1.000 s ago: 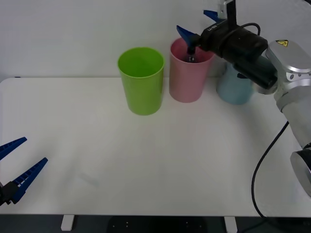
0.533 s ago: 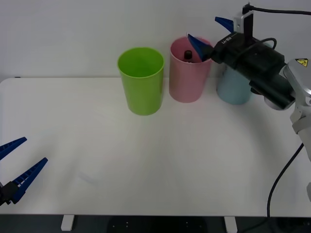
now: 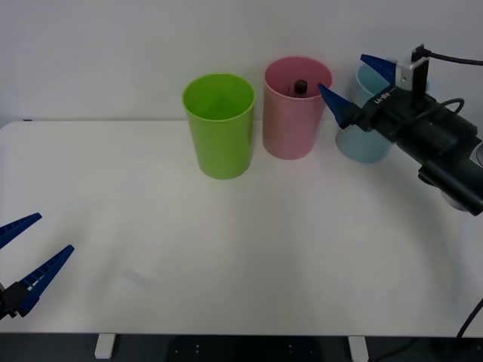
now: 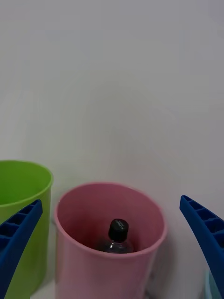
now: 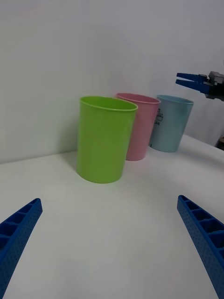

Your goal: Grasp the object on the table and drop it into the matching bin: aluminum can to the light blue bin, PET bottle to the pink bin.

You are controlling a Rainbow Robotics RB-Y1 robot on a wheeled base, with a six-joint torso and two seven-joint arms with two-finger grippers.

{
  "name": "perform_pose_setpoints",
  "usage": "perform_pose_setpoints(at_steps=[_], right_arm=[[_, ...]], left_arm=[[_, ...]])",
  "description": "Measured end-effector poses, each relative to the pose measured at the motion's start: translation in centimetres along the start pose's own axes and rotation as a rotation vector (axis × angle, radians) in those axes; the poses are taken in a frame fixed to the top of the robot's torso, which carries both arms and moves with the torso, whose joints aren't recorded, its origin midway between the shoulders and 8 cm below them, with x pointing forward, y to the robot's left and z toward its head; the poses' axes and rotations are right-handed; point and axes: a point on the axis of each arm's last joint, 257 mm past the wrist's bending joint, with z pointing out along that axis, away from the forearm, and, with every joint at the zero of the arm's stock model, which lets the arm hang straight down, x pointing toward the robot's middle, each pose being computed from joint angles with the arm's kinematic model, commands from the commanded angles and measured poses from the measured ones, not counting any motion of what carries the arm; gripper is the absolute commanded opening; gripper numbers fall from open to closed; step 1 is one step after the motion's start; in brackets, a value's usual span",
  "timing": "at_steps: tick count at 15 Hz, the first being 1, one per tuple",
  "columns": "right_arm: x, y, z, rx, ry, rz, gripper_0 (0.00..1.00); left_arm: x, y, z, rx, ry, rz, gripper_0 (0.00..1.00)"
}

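The PET bottle (image 3: 300, 87), clear with a black cap, stands inside the pink bin (image 3: 289, 128) at the back of the white table (image 3: 249, 249). The right wrist view looks down at the bottle (image 4: 116, 236), upright against the pink bin's (image 4: 93, 271) inner wall. My right gripper (image 3: 342, 73) is open and holds nothing. It hovers just right of the pink bin, in front of the light blue bin (image 3: 361, 142). My left gripper (image 3: 54, 233) is open and raised over the table's near left corner.
A lime green bin (image 3: 220, 128) stands left of the pink bin, and the three bins form a row along the back edge. The left wrist view shows the green bin (image 5: 105, 140), pink bin (image 5: 140, 135), light blue bin (image 5: 170, 124) and the right gripper (image 5: 191, 80) beyond.
My right gripper has drawn back from above the pink bin, moving right and lower until it is in front of the light blue bin. The bottle stays in the pink bin. The left arm is still.
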Motion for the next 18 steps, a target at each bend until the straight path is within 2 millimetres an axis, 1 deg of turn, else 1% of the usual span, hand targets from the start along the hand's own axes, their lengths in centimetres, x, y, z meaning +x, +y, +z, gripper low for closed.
perform_pose_setpoints(at_steps=[5, 9, 15, 18], right_arm=[[2.5, 0.2, -5.4, -0.035, 0.039, -0.039, 1.00], [3.9, 1.0, -9.4, -0.104, 0.062, -0.066, 1.00], [6.0, 2.8, -15.3, -0.189, 0.097, -0.089, 1.00], [6.7, 4.1, -18.0, -0.191, 0.123, -0.094, 1.00]], left_arm=[[0.0, 0.0, 0.0, 0.000, 0.000, 0.000, 1.00], [0.0, 0.0, 0.0, 0.000, 0.000, 0.000, 1.00], [0.0, 0.0, 0.0, 0.000, 0.000, 0.000, 1.00], [0.0, 0.0, 0.0, 0.000, 0.000, 0.000, 1.00]])
